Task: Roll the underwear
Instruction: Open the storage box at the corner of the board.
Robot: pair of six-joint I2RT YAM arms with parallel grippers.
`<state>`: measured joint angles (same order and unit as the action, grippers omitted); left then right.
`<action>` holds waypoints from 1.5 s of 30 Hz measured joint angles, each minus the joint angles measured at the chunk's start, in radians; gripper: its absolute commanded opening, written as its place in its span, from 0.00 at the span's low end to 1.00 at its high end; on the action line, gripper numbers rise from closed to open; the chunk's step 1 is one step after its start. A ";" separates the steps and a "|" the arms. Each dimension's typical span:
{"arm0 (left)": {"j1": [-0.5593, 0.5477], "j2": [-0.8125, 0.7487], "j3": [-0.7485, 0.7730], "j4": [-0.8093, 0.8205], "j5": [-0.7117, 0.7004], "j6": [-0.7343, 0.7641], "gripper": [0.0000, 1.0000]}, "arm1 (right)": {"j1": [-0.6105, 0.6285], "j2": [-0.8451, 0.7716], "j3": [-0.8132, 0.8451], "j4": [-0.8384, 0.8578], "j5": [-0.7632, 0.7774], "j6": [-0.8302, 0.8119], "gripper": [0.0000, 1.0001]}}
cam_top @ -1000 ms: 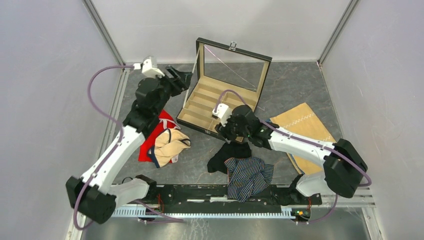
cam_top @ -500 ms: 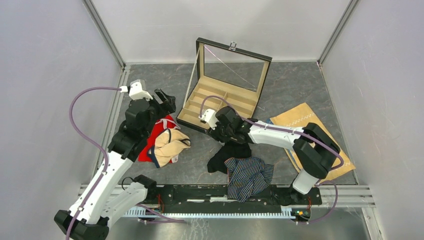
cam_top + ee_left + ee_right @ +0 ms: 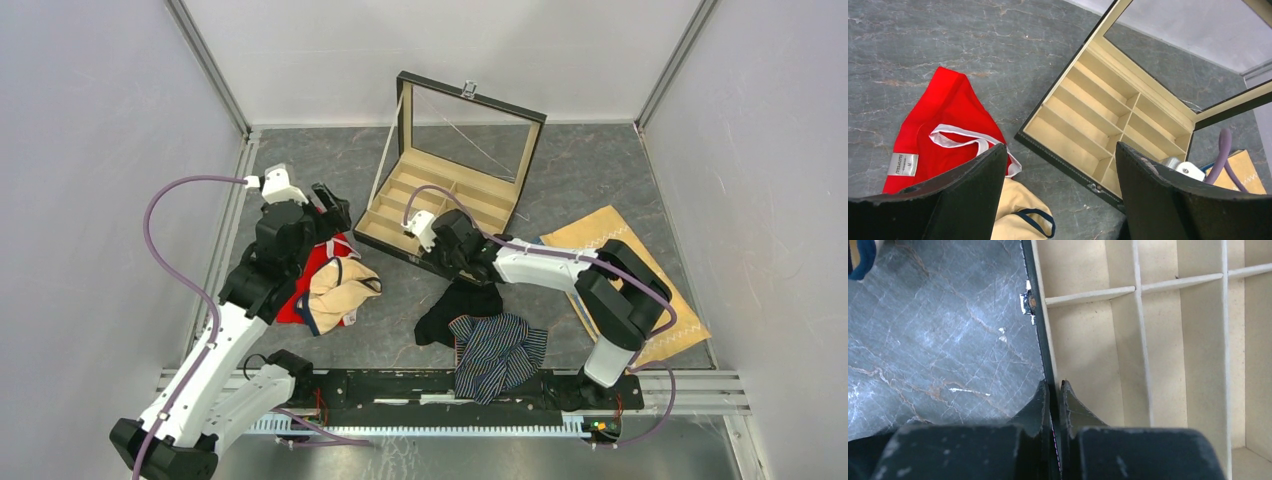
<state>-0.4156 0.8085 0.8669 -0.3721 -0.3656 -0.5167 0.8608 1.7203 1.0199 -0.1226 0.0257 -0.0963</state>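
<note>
Nearest my bases, the striped navy underwear [image 3: 497, 352] lies crumpled at about 6 o'clock on the grey table [image 3: 590, 170], its near edge draped over the black rail [image 3: 400, 385]. The black underwear [image 3: 460, 306] touches it at its 11 o'clock, bunched in a heap. Neither piece is in my grip. Out at 3 o'clock lies a flat tan cloth [image 3: 625, 262]. At 9 o'clock a cream garment [image 3: 338, 288] sits on top of a red garment [image 3: 300, 285].

My right gripper [image 3: 1054, 389] is just past the black underwear, at its 12 o'clock. Its fingers are pinched almost together on the front wall of the box [image 3: 440, 200], one finger on the table side and one inside over the pale compartments.

My left gripper [image 3: 1060, 147] hangs above the far end of the red garment, at about 10 o'clock. Its jaws are spread wide with nothing held, and the box's near left corner shows below the gap.

The box stands farthest, at 12 o'clock, its lid raised upright.
</note>
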 measured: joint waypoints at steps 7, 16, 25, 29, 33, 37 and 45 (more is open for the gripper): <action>0.000 -0.002 -0.028 -0.003 0.003 0.000 0.85 | -0.089 0.021 0.000 0.072 -0.049 0.044 0.00; 0.000 -0.009 -0.093 -0.015 0.049 -0.001 0.85 | -0.287 0.106 0.116 0.076 -0.024 0.036 0.00; 0.000 -0.040 -0.139 -0.021 0.098 -0.001 0.86 | -0.440 0.137 0.191 0.047 -0.001 0.039 0.42; 0.000 -0.035 -0.151 -0.017 0.140 -0.001 0.87 | -0.452 0.087 0.176 0.047 -0.036 0.048 0.52; 0.000 -0.030 -0.154 -0.016 0.168 -0.001 0.89 | -0.445 -0.056 0.123 0.040 -0.079 0.075 0.68; 0.000 -0.031 -0.164 -0.008 0.190 -0.003 0.90 | -0.447 -0.222 0.068 0.031 -0.094 0.159 0.76; 0.000 -0.040 -0.269 0.017 0.243 -0.094 0.95 | -0.450 -0.458 -0.111 -0.093 -0.101 0.298 0.79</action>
<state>-0.4156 0.7681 0.5976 -0.3553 -0.1223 -0.6106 0.4110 1.2625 0.9085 -0.2153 -0.0753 0.2020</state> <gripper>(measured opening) 0.933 0.776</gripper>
